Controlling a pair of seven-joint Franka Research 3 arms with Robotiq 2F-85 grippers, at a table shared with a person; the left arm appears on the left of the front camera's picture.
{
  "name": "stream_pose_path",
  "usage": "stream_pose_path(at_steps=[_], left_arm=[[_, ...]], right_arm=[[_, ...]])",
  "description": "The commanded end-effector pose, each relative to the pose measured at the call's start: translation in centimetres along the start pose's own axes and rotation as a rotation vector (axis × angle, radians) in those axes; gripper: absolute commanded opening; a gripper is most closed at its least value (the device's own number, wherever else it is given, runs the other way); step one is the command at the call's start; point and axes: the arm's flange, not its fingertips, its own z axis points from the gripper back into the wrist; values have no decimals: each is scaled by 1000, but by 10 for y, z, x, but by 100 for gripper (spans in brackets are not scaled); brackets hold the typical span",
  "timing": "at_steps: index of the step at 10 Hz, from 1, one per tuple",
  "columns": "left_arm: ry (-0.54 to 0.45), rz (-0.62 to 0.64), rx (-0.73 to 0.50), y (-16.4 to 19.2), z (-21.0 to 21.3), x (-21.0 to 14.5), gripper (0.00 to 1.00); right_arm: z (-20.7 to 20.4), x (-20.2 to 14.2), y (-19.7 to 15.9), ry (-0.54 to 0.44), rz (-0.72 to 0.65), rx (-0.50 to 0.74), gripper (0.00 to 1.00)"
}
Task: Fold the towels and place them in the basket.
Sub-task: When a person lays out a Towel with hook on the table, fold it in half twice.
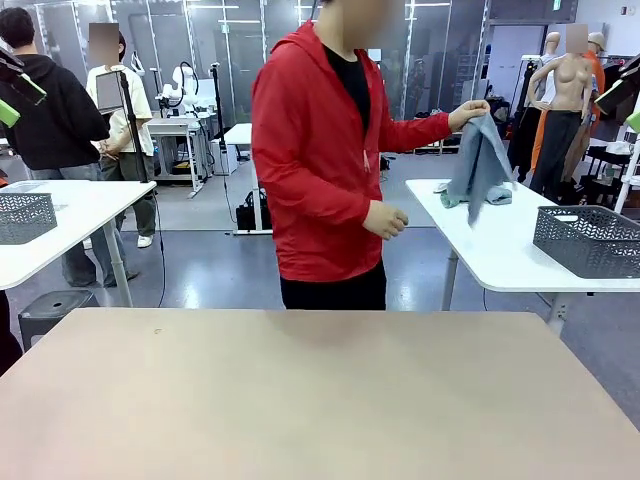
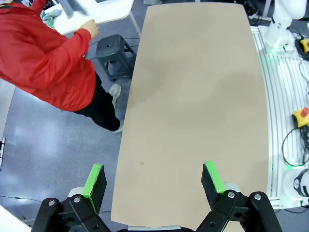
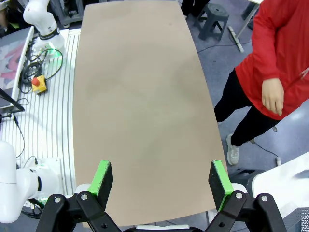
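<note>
Towel (image 1: pixel 480 160) hung in the person's hand (image 1: pixel 467 113) over a side bench (image 1: pixel 500 250); wide-open left tool (image 2: pixel 152 169) and right tool (image 3: pixel 160 166) risked grasping nothing.

The tan table (image 1: pixel 300 400) offers my left gripper (image 2: pixel 154 169) and right gripper (image 3: pixel 161 171) open passage across the lower half of the front frame. The person (image 1: pixel 320 150) in red stands at its far edge, upper centre, obstructing reach there.
</note>
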Motion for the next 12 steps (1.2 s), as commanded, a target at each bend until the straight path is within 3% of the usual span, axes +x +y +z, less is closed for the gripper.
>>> stream_pose_path(at_steps=[1,12], left_arm=[[48,1,-38,11,4,5,100],[35,-8,-22,15,-1,3,100]], right_arm=[[0,0,0,-5,-1,1,100],[0,0,0,-5,-1,1,100]])
